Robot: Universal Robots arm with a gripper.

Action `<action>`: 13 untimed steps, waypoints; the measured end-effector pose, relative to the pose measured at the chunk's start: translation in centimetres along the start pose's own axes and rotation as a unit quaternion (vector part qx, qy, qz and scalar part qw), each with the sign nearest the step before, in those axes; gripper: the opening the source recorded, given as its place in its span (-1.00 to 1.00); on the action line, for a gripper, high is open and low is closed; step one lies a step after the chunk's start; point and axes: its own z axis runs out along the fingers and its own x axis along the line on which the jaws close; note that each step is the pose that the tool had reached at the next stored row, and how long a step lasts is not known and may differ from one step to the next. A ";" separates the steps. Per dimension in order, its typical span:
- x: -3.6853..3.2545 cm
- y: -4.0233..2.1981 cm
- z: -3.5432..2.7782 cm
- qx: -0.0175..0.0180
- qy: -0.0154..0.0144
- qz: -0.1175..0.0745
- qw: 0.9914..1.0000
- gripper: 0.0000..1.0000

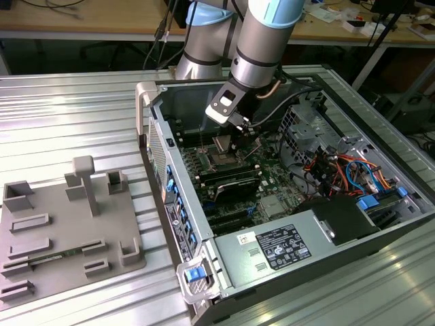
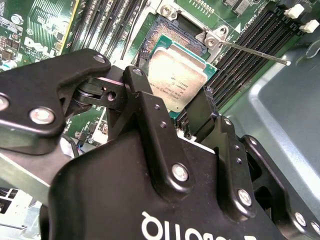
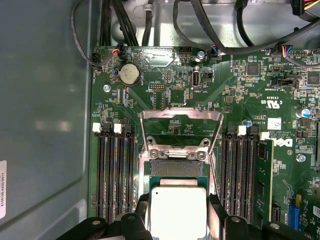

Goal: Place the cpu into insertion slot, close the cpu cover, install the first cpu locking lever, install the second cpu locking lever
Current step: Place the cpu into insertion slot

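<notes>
The cpu point(image 2: 177, 82) was gripped by two opposite edges between the narrowed fingers point(image 2: 150, 120) of the hand point(image 2: 172, 97). It therefore lay directly between the fingertips, with its metal top turned toward the wrist. A tilted or shifted seating was judged the main risk. The chip was seen over the nearer part of the insertion slot point(image 3: 175, 167) rather than squarely on it, and the exposed contacts beyond it could be bent if one corner were pressed down first. Whether the chip touched the socket could not be told. Farther off, the cpu cover point(image 3: 180, 112) stood swung open beyond the slot. A thin lever point(image 2: 255, 52) lay just beside the socket, where it could be snagged by the fingers.
</notes>
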 end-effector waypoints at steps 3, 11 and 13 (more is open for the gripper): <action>0.00 0.00 0.06 0.000 0.000 0.000 1.000 0.09; 0.04 0.00 0.90 0.000 -0.007 0.001 1.000 0.09; 0.07 0.00 1.00 0.000 -0.011 0.001 1.000 0.09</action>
